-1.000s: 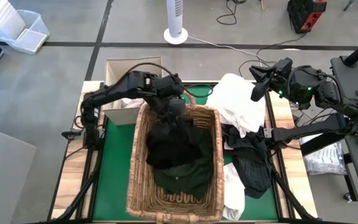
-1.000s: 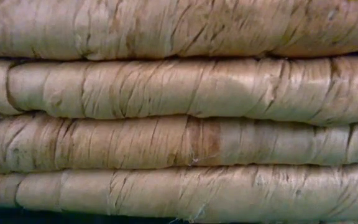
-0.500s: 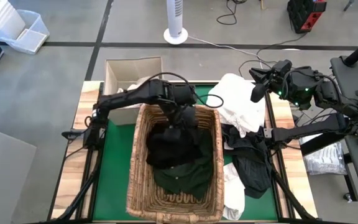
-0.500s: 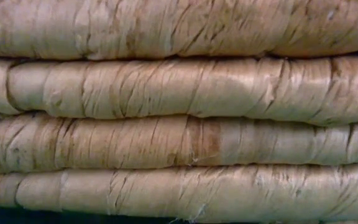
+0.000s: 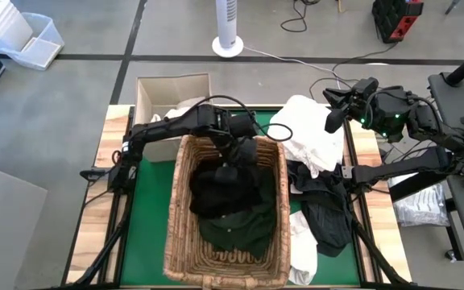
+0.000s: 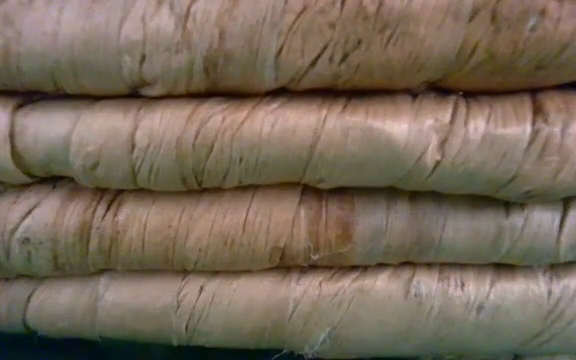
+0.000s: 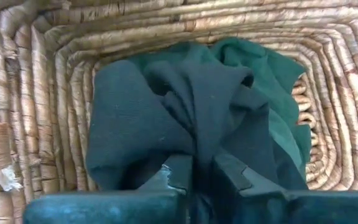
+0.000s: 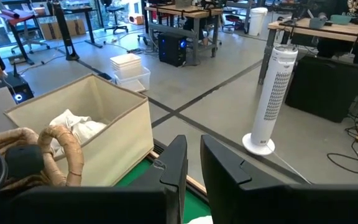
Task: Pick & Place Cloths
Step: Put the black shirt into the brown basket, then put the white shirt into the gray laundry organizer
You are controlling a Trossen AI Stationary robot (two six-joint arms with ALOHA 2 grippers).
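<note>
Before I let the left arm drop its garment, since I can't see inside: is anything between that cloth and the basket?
Yes, the dark green cloth. The left gripper is shut on the dark cloth, which already hangs inside the wicker basket, over the dark green cloth.

left arm: reaches from the tabletop's left edge toward the middle, wrist pitched down
left pincer [image 7: 202, 177]: fingers nearly together, pinching a dark cloth [image 7: 185, 106]
right arm: folded back at the right edge, raised
right pincer [image 8: 193, 163]: fingers close together, holding nothing

Cloths [image 5: 230, 201] in basket [image 5: 179, 234]; more cloths [image 5: 316, 173] right of basket.
</note>
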